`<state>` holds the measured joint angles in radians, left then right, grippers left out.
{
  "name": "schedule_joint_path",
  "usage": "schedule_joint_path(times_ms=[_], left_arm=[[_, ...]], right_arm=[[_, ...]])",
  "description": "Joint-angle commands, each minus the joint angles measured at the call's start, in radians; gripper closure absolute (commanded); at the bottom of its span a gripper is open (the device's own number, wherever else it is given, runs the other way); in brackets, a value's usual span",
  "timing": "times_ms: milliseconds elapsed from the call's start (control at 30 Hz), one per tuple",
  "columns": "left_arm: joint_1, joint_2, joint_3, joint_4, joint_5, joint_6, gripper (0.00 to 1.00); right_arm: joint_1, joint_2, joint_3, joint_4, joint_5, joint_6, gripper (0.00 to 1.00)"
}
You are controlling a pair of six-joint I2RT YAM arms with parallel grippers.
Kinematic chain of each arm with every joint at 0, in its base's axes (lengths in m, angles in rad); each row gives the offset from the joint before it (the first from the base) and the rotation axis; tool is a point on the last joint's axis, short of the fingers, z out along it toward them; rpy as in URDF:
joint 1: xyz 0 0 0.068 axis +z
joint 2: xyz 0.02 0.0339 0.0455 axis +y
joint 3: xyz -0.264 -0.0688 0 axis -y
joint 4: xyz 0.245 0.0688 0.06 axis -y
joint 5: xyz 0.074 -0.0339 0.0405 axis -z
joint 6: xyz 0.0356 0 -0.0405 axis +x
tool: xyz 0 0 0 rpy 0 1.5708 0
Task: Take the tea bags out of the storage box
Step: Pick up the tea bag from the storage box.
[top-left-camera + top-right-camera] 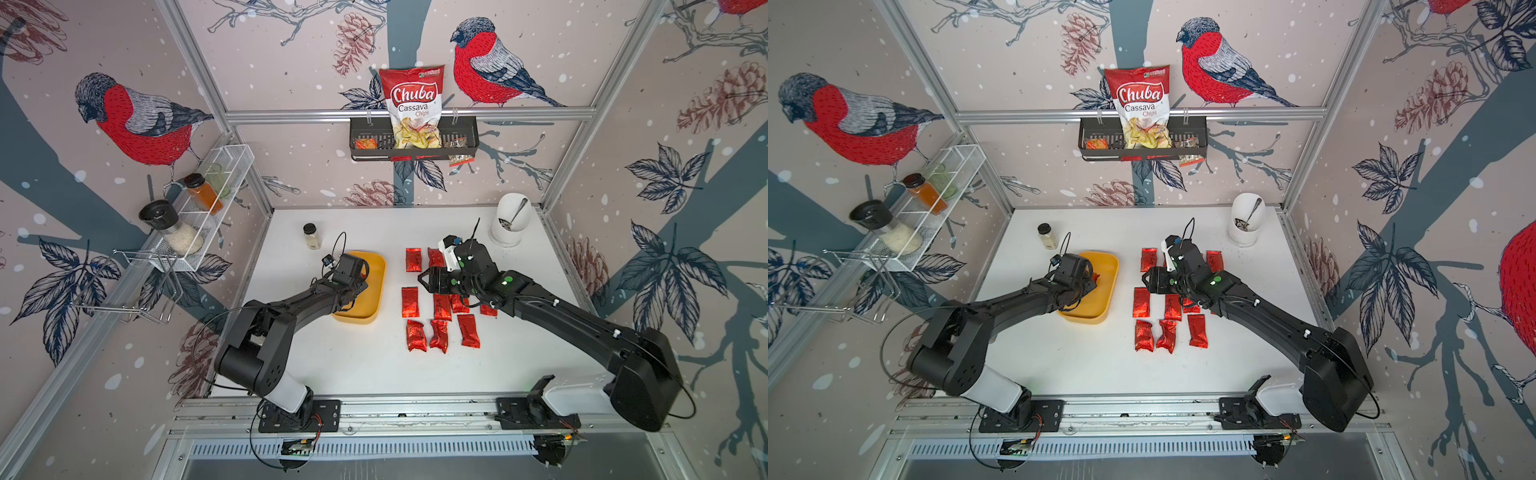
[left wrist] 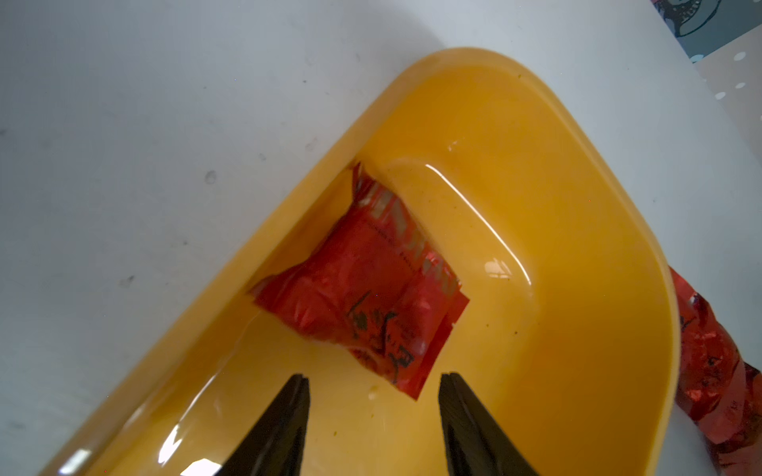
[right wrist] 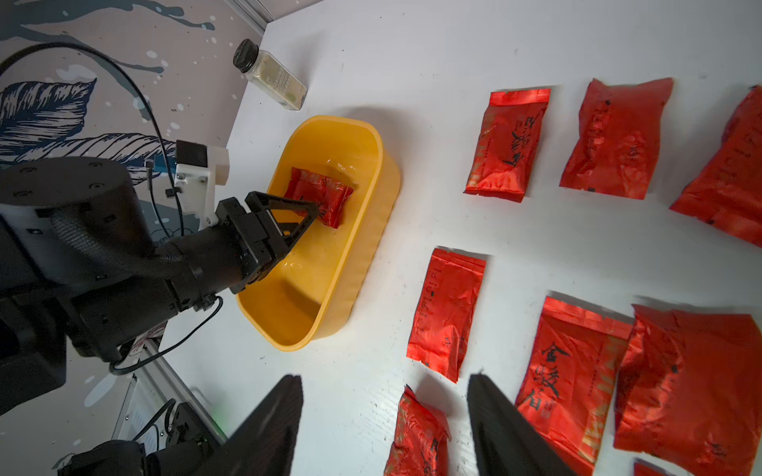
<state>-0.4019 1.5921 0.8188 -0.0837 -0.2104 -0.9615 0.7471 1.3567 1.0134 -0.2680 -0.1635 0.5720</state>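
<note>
Left end effector (image 2: 375, 377), right end effector (image 3: 384, 377) agape; one tea bag (image 2: 363, 296) in storage box (image 2: 577, 206)

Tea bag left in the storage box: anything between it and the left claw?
Nothing visible. The left claw is open, reaching into the storage box, close to the tea bag, which lies against a side wall.
</note>
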Motion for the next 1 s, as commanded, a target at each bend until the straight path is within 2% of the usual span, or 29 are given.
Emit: schedule_joint_path(times_ms=[0, 100, 200, 367, 500, 733, 833, 967], left_arm=[[0.006, 0.045, 0.030, 0.041, -0.010, 0.012, 0.46], [0.013, 0.098, 0.047, 0.053, -0.001, 0.010, 0.50], [0.013, 0.134, 0.049, 0.068, 0.009, 0.009, 0.59], [0.014, 0.150, 0.039, 0.078, 0.014, 0.008, 0.85], [0.013, 0.136, 0.040, 0.063, 0.021, 0.021, 1.00], [0.001, -0.004, 0.023, -0.005, 0.059, 0.068, 1.00], [-0.026, -0.075, 0.039, -0.070, 0.120, 0.125, 1.00], [-0.106, -0.123, 0.089, -0.154, 0.251, 0.215, 1.00]], right_arm=[[-0.004, 0.009, 0.007, 0.035, -0.025, -0.025, 0.31], [-0.012, 0.013, 0.007, 0.030, -0.031, -0.032, 0.32], [-0.024, 0.007, 0.005, 0.023, -0.034, -0.035, 0.32], [-0.038, -0.007, -0.008, 0.024, -0.035, -0.033, 0.32], [-0.040, -0.015, -0.017, 0.025, -0.034, -0.028, 0.32], [-0.041, -0.062, -0.018, -0.004, -0.006, -0.027, 0.32], [-0.052, -0.099, -0.025, -0.030, 0.021, -0.029, 0.32], [-0.085, -0.203, -0.048, -0.081, 0.063, -0.023, 0.33]])
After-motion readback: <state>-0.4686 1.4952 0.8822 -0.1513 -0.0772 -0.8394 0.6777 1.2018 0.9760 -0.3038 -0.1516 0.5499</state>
